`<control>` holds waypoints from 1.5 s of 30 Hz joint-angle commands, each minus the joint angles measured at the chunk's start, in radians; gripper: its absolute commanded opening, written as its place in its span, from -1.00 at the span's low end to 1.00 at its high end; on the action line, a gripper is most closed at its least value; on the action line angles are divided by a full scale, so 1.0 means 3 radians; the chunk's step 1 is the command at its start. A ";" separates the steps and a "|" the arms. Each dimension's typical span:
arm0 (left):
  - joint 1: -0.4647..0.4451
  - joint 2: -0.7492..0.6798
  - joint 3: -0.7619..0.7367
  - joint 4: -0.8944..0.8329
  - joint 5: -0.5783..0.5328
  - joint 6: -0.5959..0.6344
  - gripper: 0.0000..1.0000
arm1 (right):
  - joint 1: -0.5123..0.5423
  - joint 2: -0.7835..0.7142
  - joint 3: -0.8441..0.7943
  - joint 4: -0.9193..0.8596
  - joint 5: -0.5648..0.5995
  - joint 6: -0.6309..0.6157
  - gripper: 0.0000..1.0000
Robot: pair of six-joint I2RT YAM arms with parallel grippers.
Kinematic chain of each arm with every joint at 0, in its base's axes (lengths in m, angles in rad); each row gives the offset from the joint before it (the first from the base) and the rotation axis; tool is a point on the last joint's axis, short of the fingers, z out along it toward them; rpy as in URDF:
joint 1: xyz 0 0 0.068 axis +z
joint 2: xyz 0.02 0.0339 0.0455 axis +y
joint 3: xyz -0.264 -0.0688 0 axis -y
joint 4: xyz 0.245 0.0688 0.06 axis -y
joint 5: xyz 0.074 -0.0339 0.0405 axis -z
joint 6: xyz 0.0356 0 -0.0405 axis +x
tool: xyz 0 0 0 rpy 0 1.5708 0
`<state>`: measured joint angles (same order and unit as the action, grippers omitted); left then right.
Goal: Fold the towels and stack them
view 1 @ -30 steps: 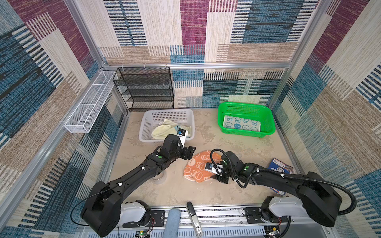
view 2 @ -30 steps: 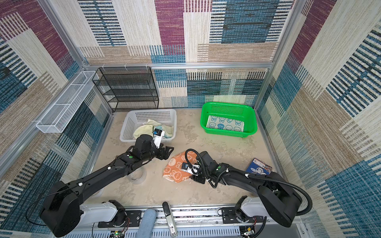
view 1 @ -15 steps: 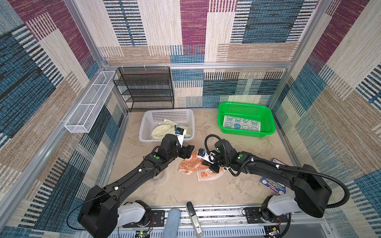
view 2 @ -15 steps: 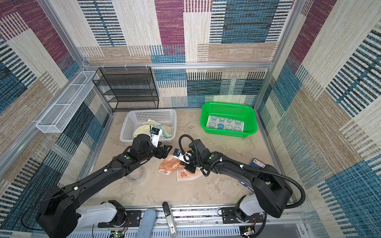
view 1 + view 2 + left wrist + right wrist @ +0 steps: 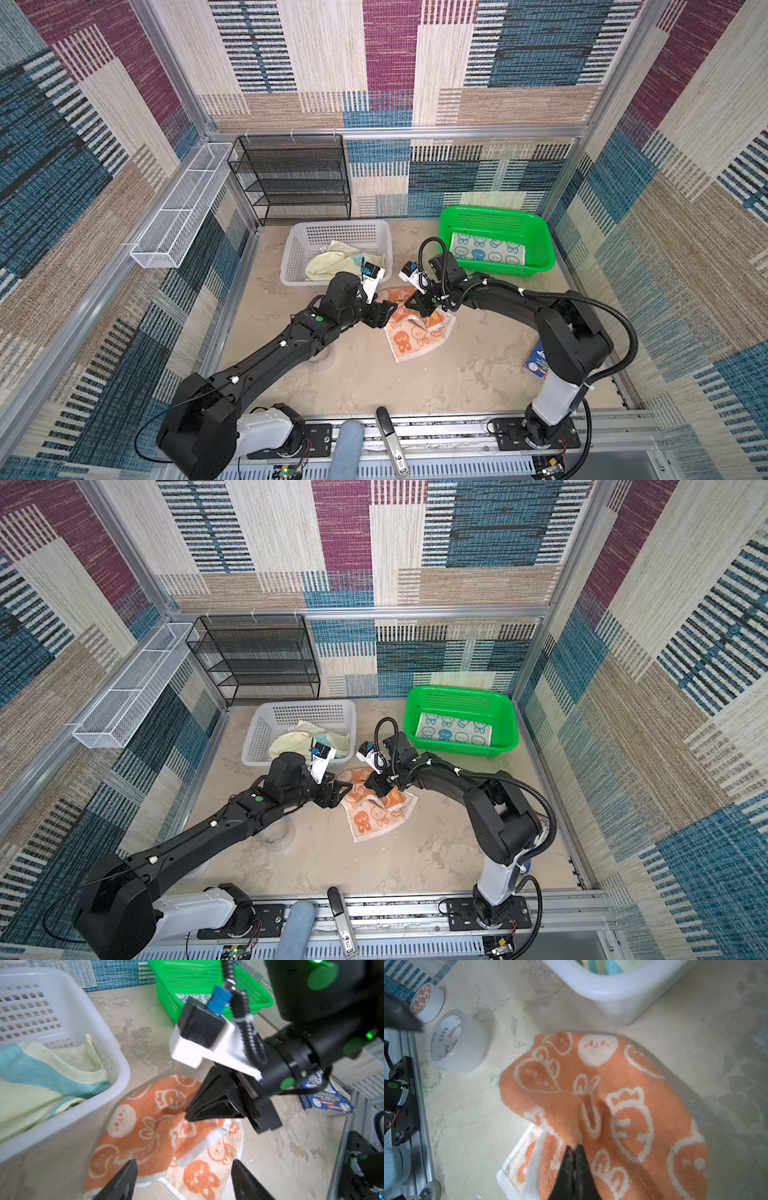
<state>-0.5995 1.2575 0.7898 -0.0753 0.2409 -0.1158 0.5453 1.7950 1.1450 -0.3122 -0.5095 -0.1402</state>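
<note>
Task status: approximately one of the towels is complete. The white towel with blue bunnies (image 5: 486, 253) lies flat and folded inside the green basket (image 5: 496, 212). The pale yellow and teal towel (image 5: 328, 264) lies crumpled in the white basket (image 5: 336, 226), unfolded. A further towel cannot be identified in these views. The orange towel (image 5: 415, 332) is the item in work: it rests on the desk (image 5: 415, 386), just in front of the white basket and between the two arms, partly doubled over so that the orange face overlaps the paler reverse side. The fold is uneven and not finished. Remaining work, by this assessment: complete the orange fold, transfer it onto the bunny towel, then repeat for the towel in the white basket. The right pincer (image 5: 574, 1147) is fully closed and clamps a raised ridge of orange cloth near the middle of the doubled layer. The left pincer (image 5: 184, 1161) stands wide open with nothing between its jaws, positioned over the towel edge nearest the left arm. Orientation: in both top views the towel's long axis appears to run from the white basket toward the front rail, angled slightly to the right; because the cloth is rumpled, this reading is approximate.
</note>
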 commanded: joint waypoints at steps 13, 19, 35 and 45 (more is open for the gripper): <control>-0.0540 0.0654 0.0277 -0.0440 -0.0518 0.0671 0.48 | -0.0151 0.0330 0.0024 0.0035 -0.0347 0.0172 -0.94; -0.0644 0.0976 0.0394 -0.0446 -0.0825 0.0676 0.32 | -0.0181 0.0349 -0.0018 0.0100 -0.0357 0.0181 -0.92; -0.0691 0.1496 0.0564 -0.0393 -0.0929 0.0701 -0.35 | -0.0191 0.0347 -0.0079 0.0166 -0.0354 0.0206 -0.90; -0.0696 0.1568 0.0601 -0.0423 -0.1241 0.0649 -1.00 | -0.0189 0.0235 -0.0180 0.0282 -0.0302 0.0193 -0.74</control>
<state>-0.8078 1.7382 0.9619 -0.1970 -0.0895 0.0845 0.4858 1.8828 1.1000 -0.2691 -0.5941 -0.0814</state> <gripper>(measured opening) 0.070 0.118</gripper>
